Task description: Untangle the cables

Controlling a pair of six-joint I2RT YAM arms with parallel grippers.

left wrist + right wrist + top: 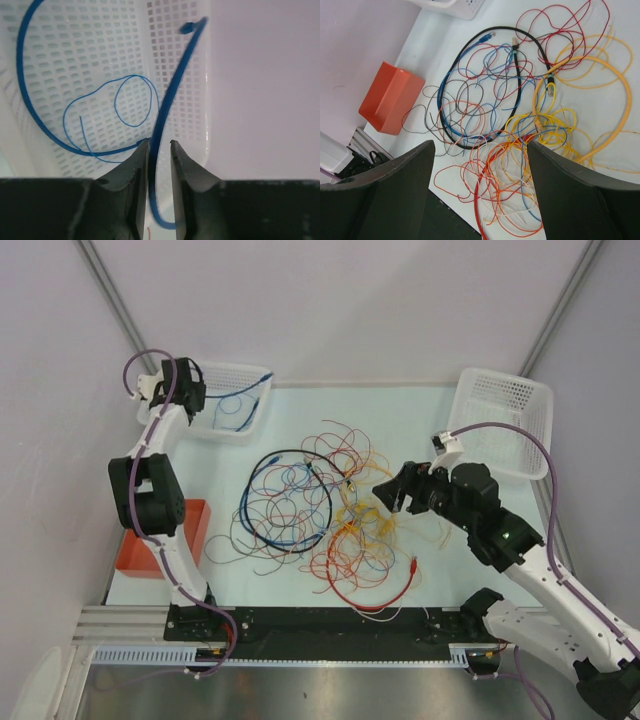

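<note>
left arm [150,490]: white links, bulky black joint housings
right arm [548,583]: white links, black joints and wrist
purple cables [545,455]: 1 thick cable along each arm
left gripper [160,145]: 2 black tapered fingers
right gripper [480,147]: 2 broad black fingers

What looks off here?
The blue cable: it runs between the left gripper's slightly parted fingers, and its plug end pokes over the basket rim instead of lying inside. The tangle mid-table looks as expected.

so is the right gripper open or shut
Open: the right gripper has its fingers wide apart above the cables, nothing held between them.
</note>
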